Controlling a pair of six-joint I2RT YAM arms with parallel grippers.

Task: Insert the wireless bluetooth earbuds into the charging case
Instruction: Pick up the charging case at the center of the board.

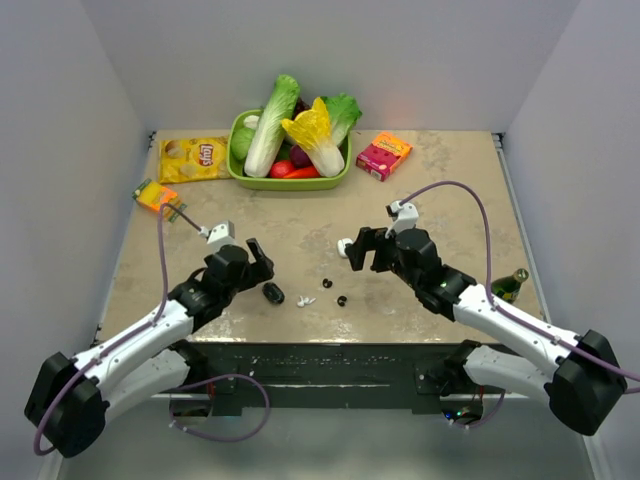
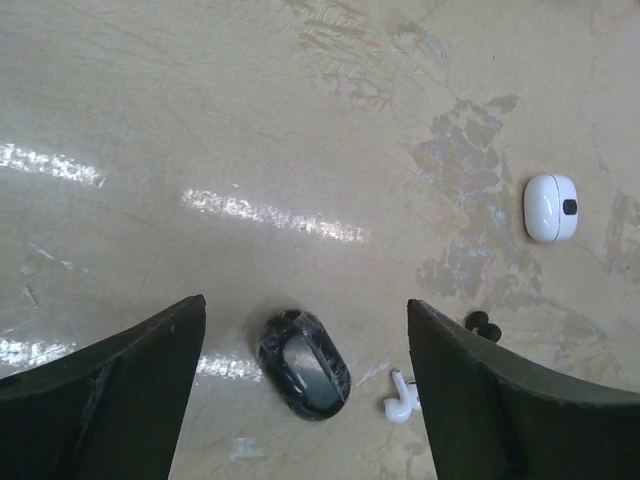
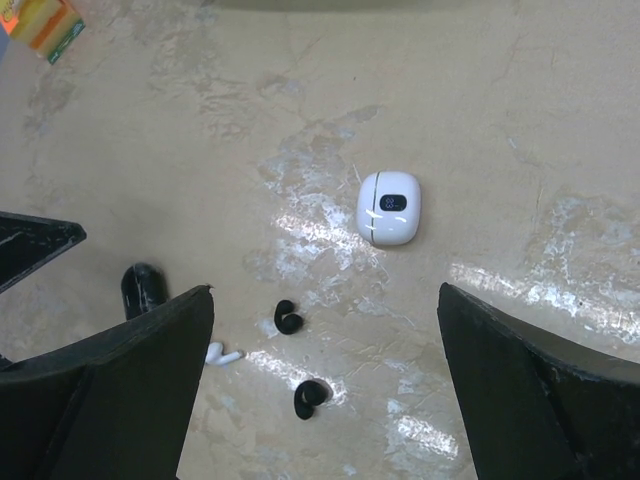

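The white charging case lies shut on the table, its dark spot facing up; it also shows in the top view and the left wrist view. Two black earbuds lie loose near it, and one shows in the left wrist view. A white earbud and a black oval case lie further left. My left gripper is open, hovering over the black case. My right gripper is open above the black earbuds, with the white case just beyond its fingertips.
A green basket of vegetables stands at the back. A yellow chip bag and an orange packet lie back left, a pink box back right. A green bottle lies at the right edge.
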